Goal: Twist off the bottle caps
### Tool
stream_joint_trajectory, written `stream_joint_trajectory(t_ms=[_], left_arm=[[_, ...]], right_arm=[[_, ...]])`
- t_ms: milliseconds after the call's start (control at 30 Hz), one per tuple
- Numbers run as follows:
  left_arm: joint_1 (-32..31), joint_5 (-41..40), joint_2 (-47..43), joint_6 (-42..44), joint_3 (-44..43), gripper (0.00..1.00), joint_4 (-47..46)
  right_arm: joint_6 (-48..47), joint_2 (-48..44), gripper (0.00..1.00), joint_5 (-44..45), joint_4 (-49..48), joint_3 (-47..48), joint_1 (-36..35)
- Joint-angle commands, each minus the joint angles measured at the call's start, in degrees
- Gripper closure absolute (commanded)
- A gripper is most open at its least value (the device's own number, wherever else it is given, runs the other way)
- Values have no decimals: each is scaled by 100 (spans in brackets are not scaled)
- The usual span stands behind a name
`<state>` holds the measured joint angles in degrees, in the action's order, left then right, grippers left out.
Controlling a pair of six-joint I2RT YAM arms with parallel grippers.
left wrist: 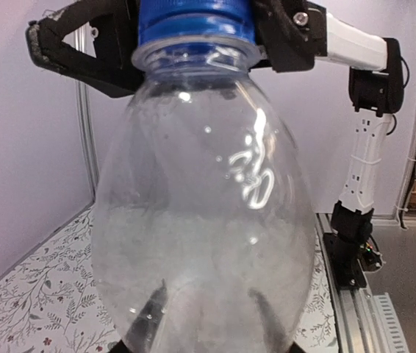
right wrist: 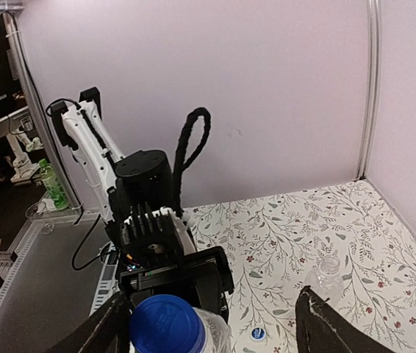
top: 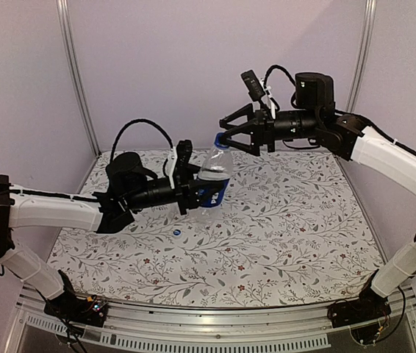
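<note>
Right claw [top: 221, 132] spread astride cap [right wrist: 165, 323]; left claw [top: 202, 190] pinching bottle [left wrist: 201, 243], contact blurred behind plastic

Cannot see the base of the bottle [left wrist: 201, 243], cut off at the lower edge of the left wrist view. Cannot make out the left tool [left wrist: 206, 320] beyond dark blurs through the plastic. Cannot read the whole label [top: 212, 193] from above.

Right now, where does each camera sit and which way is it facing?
Top external: above and behind the bases, looking down at the table; both arms show.
Left wrist: close against the held bottle, facing the right arm; own fingers dim through plastic.
Right wrist: behind the open right gripper, facing the left arm.
Shared: all three show the blue cap.
</note>
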<state>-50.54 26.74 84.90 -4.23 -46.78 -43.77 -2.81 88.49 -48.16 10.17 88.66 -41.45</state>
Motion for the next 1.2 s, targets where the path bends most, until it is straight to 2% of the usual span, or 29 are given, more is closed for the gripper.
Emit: stream_joint_trajectory(t_ms=[0, 200, 333, 767, 1167], left_arm=[[41, -716, 100, -62, 16, 69, -120], [-49, -1419, 158, -237, 20, 69, -133], [-96, -1885, 143, -280, 39, 69, -114], [-150, -2310, 71, -261, 87, 69, -114], [-181, -2406, 50, -193, 83, 69, -66]], right_arm=[[960, -141, 21, 1120, -517, 91, -8], [1221, -156, 20, 2893, -416, 237, -532], [1353, 8, 22, 3464, -243, 397, -706], [1392, 417, 33, 3784, 116, 619, -839], [1431, 511, 61, 3525, 66, 626, -840]])
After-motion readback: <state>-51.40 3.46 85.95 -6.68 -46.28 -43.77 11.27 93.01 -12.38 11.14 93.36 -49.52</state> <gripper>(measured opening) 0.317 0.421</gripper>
